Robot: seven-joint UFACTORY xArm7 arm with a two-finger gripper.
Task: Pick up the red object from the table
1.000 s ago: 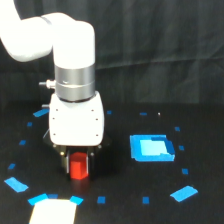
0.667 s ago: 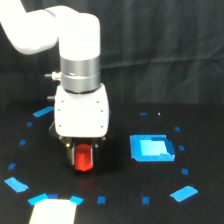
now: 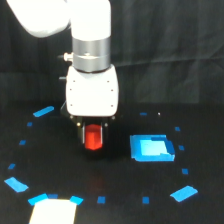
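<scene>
We are seeing the table [image 3: 115, 200], matte black, carrying a flat blue square with a light-blue patch, scattered blue tape marks [image 3: 184, 192], and a pale sheet [image 3: 52, 212].

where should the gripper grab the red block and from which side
Grip the red block across its two opposite side faces, coming straight down from above. It is short, narrower than the gripper and upright, so its sides fit between the fingers. The gripper already has it that way, lifted well clear of the table.

White arm vertical, gripper [image 3: 93, 136] pointing down, fingers clamped
</scene>
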